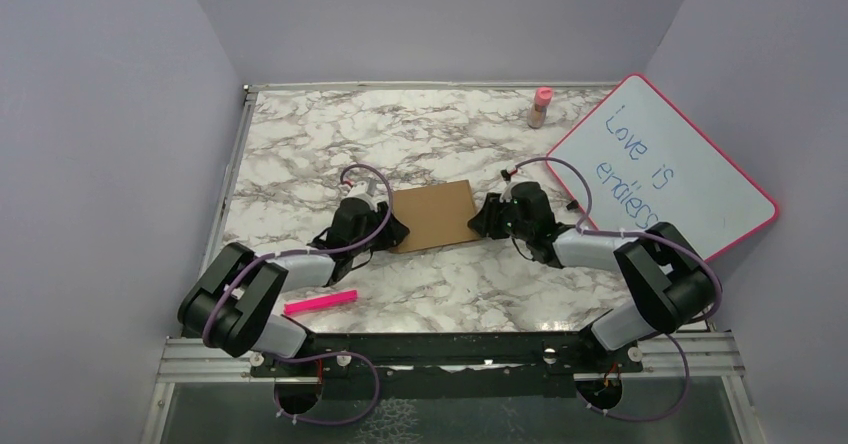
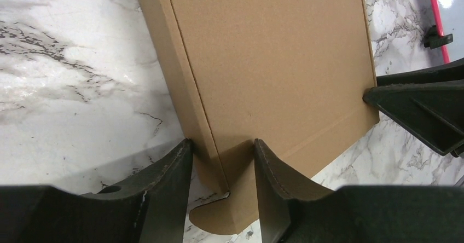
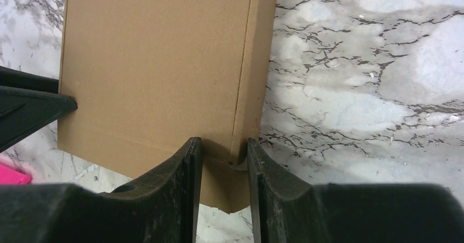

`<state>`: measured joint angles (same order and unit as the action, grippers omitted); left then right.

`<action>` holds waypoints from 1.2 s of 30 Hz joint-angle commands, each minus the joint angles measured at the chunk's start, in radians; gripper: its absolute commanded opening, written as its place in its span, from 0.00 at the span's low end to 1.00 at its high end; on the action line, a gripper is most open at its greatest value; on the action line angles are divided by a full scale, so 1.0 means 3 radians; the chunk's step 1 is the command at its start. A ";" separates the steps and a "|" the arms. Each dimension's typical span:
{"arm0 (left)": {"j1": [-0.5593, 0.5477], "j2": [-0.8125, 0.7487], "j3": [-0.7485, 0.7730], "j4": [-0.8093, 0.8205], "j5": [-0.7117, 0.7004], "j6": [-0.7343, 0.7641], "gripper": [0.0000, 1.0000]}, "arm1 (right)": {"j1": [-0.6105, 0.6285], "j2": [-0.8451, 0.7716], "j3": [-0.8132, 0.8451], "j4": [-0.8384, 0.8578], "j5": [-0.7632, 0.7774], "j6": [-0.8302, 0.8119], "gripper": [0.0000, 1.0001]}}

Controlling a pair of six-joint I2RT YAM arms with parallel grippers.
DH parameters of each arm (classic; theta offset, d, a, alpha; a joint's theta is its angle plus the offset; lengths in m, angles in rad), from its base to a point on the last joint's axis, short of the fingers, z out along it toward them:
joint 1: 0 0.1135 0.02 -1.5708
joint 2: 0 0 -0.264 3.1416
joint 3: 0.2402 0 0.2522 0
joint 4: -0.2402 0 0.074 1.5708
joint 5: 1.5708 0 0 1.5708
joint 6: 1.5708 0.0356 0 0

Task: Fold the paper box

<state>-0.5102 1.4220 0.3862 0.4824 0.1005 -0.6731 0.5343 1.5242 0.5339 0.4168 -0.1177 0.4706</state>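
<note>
Midway across the counter (image 1: 400, 134) the box (image 1: 432, 214) is laid flat, top panel up, and is judged all but closed. A rounded tab (image 2: 219, 224) is seen sticking out at its near left corner. Its outline is close to square, slightly longer from left to right, and is turned a touch against the counter's edges.

It is flanked on both sides. The left gripper (image 1: 392, 230) is set at the near left corner and the right gripper (image 1: 482, 218) at the right side, so the box lies straight between them and neither arm is nearer. Each pair of jaws is set part-way apart astride a narrow side strip, one finger over the top panel and the other outside the wall. Whether the cardboard is truly pinched cannot be told.

Any coming squeeze or tuck is judged to act on those strips, which run from near to far.

Further out, a marker (image 1: 320, 302) is seen by the near edge, a bottle (image 1: 541, 107) at the far edge and a whiteboard (image 1: 665, 169) at the right.
</note>
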 commanded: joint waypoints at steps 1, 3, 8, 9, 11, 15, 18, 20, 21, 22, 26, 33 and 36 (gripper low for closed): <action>-0.0033 -0.0077 -0.0116 -0.0286 -0.0114 -0.0015 0.42 | 0.0004 -0.0060 -0.0108 -0.0231 0.0142 -0.0107 0.37; -0.0016 -0.0150 -0.0093 -0.0288 -0.0124 -0.0027 0.44 | 0.0004 -0.0139 -0.0101 -0.0231 0.0142 -0.0106 0.39; 0.0056 -0.0334 -0.0036 -0.0298 -0.0127 -0.0074 0.58 | 0.0004 -0.0382 -0.0051 -0.0286 0.0147 -0.0163 0.49; 0.0070 -0.0366 -0.0006 -0.0310 -0.0123 -0.0058 0.60 | 0.0004 -0.0424 -0.0041 -0.0304 0.0147 -0.0171 0.50; 0.0088 -0.0412 0.0064 -0.0342 -0.0120 -0.0022 0.63 | 0.0004 -0.0479 -0.0036 -0.0325 0.0139 -0.0186 0.52; 0.0095 -0.0378 0.0178 -0.0360 -0.0164 0.0025 0.68 | 0.0004 -0.0452 -0.0004 -0.0345 0.0047 -0.0213 0.53; 0.0095 -0.0239 0.0281 -0.0360 -0.0107 0.0076 0.68 | 0.0004 -0.0357 0.0036 -0.0338 0.0000 -0.0213 0.53; 0.0095 -0.0095 0.0357 -0.0357 -0.0014 0.0100 0.68 | 0.0004 -0.0302 0.0070 -0.0328 -0.0001 -0.0224 0.53; 0.0095 -0.0042 0.0392 -0.0360 0.0038 0.0109 0.68 | 0.0004 -0.0263 0.0087 -0.0330 0.0003 -0.0232 0.53; 0.0095 0.0018 0.0421 -0.0360 0.0086 0.0111 0.68 | 0.0005 -0.0230 0.0110 -0.0333 -0.0001 -0.0242 0.53; 0.0085 0.0169 0.0463 -0.0340 0.0227 0.0133 0.67 | 0.0036 -0.0093 0.0154 -0.0357 -0.0026 -0.0273 0.53; 0.0075 0.0440 0.0578 -0.0339 0.0314 0.0280 0.60 | 0.0233 -0.0080 0.0158 -0.0575 0.0129 -0.0243 0.49; 0.0075 0.0619 0.0711 -0.0341 0.0353 0.0356 0.57 | 0.0364 -0.0128 0.0130 -0.0660 0.0249 -0.0223 0.48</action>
<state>-0.4831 1.5318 0.5453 0.3805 0.1493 -0.6155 0.5911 1.4918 0.5697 0.3023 -0.0757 0.4019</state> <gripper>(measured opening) 0.591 0.489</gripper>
